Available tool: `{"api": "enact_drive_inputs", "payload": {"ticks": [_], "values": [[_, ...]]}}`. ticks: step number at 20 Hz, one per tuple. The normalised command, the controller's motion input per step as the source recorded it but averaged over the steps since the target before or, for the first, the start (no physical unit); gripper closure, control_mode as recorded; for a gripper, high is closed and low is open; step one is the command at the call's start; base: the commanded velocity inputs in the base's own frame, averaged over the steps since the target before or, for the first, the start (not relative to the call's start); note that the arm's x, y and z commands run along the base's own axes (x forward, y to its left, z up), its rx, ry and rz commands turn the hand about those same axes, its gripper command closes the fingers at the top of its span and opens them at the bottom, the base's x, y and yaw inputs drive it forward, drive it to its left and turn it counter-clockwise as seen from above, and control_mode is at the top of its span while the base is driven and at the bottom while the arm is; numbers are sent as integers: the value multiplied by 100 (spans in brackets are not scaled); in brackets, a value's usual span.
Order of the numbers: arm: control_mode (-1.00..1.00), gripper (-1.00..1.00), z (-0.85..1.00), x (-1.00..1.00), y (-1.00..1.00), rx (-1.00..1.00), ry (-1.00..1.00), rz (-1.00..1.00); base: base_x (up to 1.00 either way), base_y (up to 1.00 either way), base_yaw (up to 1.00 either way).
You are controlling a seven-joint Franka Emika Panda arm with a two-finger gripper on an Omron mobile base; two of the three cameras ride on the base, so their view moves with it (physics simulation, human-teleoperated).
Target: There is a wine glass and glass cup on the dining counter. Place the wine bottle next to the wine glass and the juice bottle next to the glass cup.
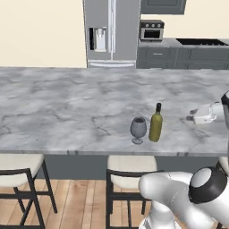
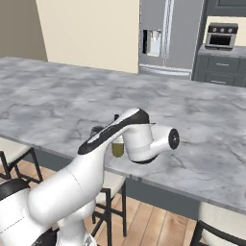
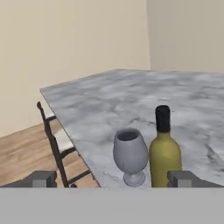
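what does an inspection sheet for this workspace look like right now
surface: long grey-white veined marble dining counter, bare around the two items
job's things: slim olive-green wine bottle upright beside the small grey stemmed wine glass, near the front edge, close together
clutter: nothing seen
grippers: white arm's gripper open, fingers apart, holding nothing, facing bottle and glass
cables: nothing seen
surroundings: cushioned stools under the counter, steel fridge behind

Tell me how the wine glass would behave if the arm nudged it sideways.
The wine glass stands upright on a thin stem and small flat foot, bowl up high, so it would probably tip rather than slide. The wine bottle stands right beside it, so a push that way would likely knock them together. It looks thin-walled and empty, probably light and fragile.
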Motion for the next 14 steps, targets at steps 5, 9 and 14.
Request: {"api": "enact_drive_inputs", "payload": {"ticks": [5,9,14], "values": [[-100,-100,20,-63,8,-11,13,-8,0,0,0],[-100,-100,14,-69,12,-13,1,0,0,0,0],[-100,-100,13,-53,17,-10,0,0,0,0,0]]}}
